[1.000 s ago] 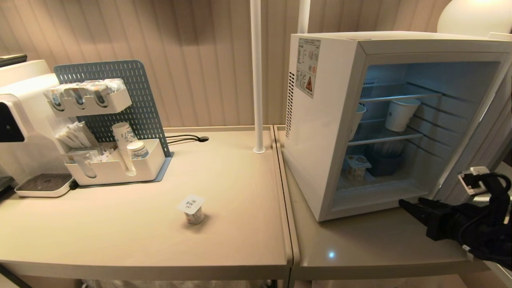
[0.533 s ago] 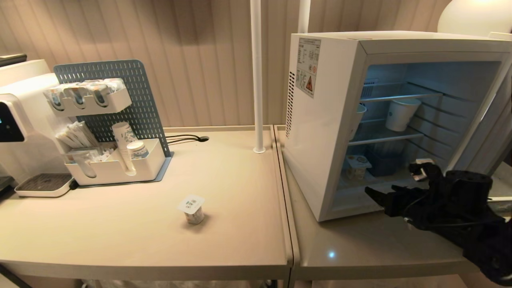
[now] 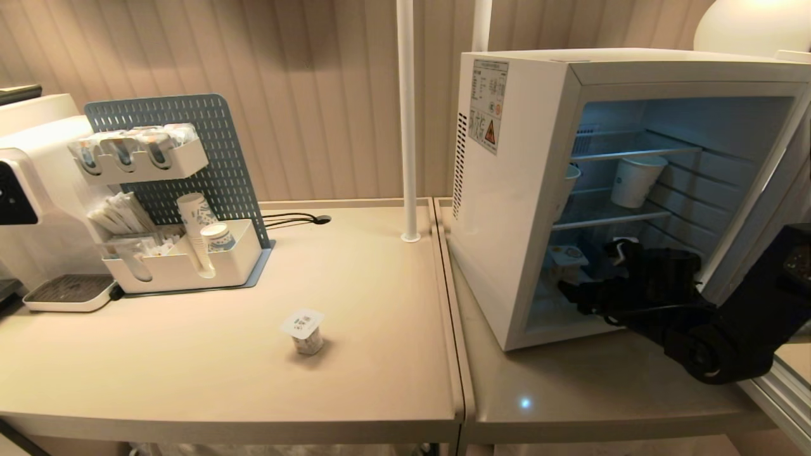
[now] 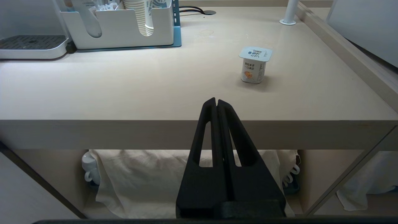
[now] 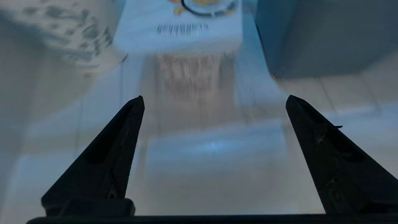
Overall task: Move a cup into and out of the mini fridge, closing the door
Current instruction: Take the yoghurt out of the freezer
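Moved: my right pincer has come from outside into the fridge, bottom level.
Right pincer: jaws spread wide, holding nothing.
Left pincer: shut, empty, parked by the surface's near edge.
Cup: sealed cup on the fridge floor, just ahead between my open tips; a twin stands on the surface.
Handling: probably light, thin-walled, perhaps slick; grip the sides below the lid, gently.
Door: swung open to the right.

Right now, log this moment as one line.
right hand: open, inside mini fridge | target: yogurt cup ahead, untouched | left hand: shut, parked
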You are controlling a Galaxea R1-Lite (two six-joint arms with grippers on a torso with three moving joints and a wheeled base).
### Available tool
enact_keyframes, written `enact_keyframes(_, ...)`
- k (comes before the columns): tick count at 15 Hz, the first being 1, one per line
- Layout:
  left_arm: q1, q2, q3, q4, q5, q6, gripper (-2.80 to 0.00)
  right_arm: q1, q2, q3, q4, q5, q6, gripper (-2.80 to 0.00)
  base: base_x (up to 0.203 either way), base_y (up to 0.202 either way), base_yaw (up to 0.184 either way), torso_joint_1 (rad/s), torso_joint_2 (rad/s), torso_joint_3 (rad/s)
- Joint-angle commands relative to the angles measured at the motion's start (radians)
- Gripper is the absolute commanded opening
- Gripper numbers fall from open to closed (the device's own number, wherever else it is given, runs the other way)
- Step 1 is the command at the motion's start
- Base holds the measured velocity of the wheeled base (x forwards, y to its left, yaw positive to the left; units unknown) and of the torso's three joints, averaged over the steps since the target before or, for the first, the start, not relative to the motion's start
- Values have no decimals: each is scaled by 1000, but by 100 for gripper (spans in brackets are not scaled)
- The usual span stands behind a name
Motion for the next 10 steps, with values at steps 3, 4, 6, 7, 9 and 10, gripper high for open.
enact_keyframes(3,0,2,0,0,1,-1,-280,2,64,-122,59,-15,-1,0,0,0,0,0,0,0)
enact_keyframes(4,0,2,0,0,1,-1,-280,2,76,-153,77,-16,-1,0,0,0,0,0,0,0)
enact_keyframes(6,0,2,0,0,1,-2,-280,2,95,-205,111,-17,-1,0,0,0,0,0,0,0)
enact_keyframes(7,0,2,0,0,1,-2,-280,2,102,-231,130,-17,-1,0,0,0,0,0,0,0)
enact_keyframes(9,0,2,0,0,1,-4,-280,3,125,-273,152,-20,-1,0,0,0,0,0,0,0)
enact_keyframes(10,0,2,0,0,1,-4,-280,3,139,-290,158,-31,-3,0,0,0,0,0,0,0)
